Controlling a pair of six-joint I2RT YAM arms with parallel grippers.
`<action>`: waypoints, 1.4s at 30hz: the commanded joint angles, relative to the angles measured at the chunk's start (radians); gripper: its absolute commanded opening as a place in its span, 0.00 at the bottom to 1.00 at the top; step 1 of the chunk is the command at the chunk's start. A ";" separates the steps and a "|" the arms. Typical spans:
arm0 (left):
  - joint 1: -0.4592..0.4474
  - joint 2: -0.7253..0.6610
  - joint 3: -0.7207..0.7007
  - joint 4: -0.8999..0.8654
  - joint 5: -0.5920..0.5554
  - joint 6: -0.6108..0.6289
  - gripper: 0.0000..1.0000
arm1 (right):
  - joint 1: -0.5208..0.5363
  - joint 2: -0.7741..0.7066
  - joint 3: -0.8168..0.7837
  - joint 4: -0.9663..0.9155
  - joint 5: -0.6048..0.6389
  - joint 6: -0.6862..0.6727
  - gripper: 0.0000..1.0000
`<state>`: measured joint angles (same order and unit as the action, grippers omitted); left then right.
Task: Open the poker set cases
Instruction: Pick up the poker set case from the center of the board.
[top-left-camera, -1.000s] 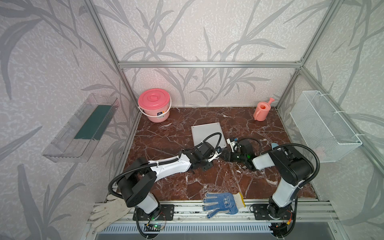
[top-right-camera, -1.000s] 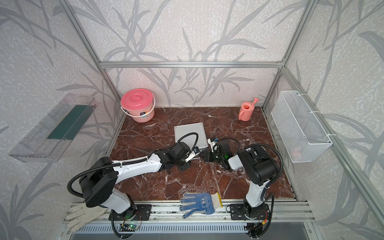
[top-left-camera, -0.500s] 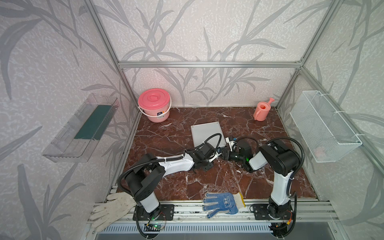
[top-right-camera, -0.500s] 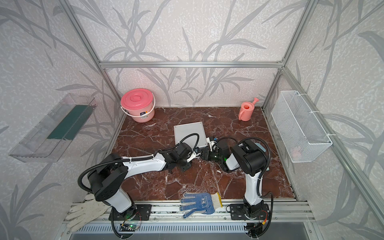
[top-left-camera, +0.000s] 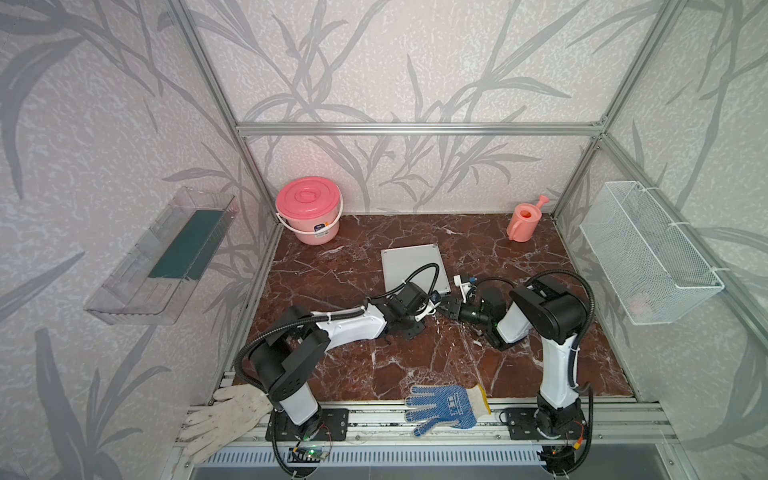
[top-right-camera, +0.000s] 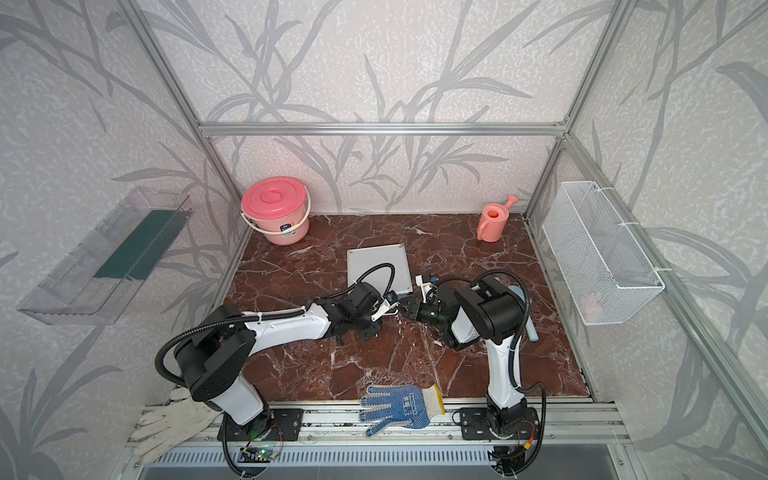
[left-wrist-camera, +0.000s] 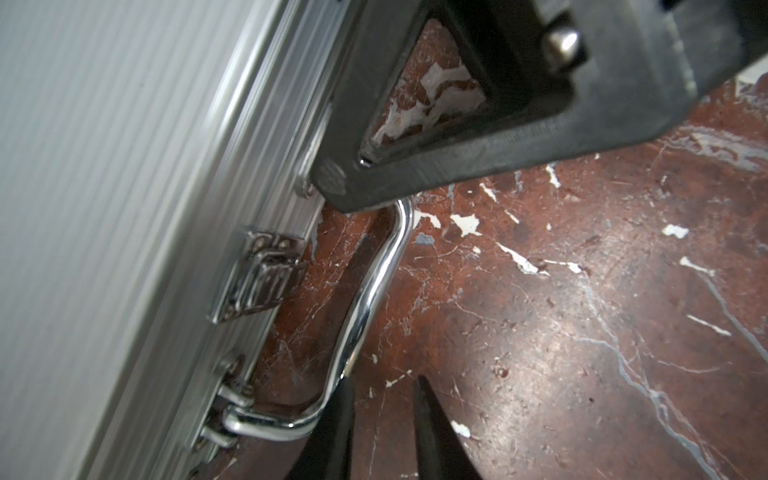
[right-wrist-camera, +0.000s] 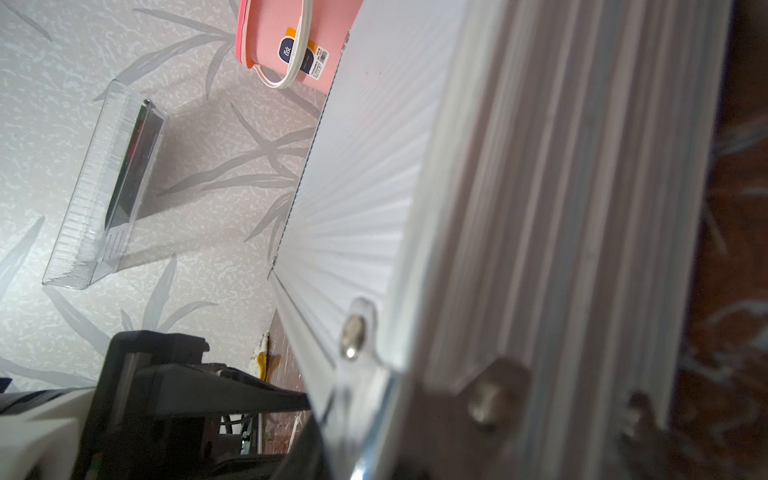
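Case (top-left-camera: 413, 268) flat, shut, on bench (top-left-camera: 332, 286) centre, both arms stretched low to its front edge, left hand (left-wrist-camera: 382, 419) barely parted, empty, one finger (left-wrist-camera: 332, 428) touching handle (left-wrist-camera: 374, 291), right hand (top-left-camera: 449, 306) at same edge, opening not discernible

Grey leaf-patterned wallpaper walls (top-left-camera: 415, 62), aluminium frame (top-left-camera: 415, 129), red-brown marble floor (top-left-camera: 415, 365), clear wall shelf (top-left-camera: 124, 286), white wire basket (top-left-camera: 648, 266).

Two robot arms reach across a red marble table (top-right-camera: 316, 365), left gripper (top-right-camera: 388, 306) and right gripper (top-right-camera: 409, 308) almost meeting at the near edge of a silver case (top-right-camera: 374, 266) (lid shut, lying flat). A pink bucket (top-right-camera: 276, 210) and watering can (top-right-camera: 492, 220) stand behind; a blue glove (top-right-camera: 401, 409) lies in front.
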<state>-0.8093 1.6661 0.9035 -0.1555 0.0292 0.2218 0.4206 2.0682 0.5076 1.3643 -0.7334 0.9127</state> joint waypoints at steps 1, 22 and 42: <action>0.019 0.016 0.032 -0.028 0.023 0.040 0.28 | 0.008 0.051 -0.008 0.005 -0.038 0.006 0.33; 0.035 0.182 0.108 0.002 -0.085 0.171 0.30 | 0.006 0.050 0.024 0.042 -0.034 0.083 0.26; 0.054 0.205 0.126 -0.043 -0.008 0.121 0.00 | -0.020 0.020 0.007 0.042 -0.027 0.111 0.26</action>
<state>-0.7731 1.8439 1.0290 -0.1318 0.0063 0.3813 0.4099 2.0995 0.5274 1.4132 -0.7307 1.0359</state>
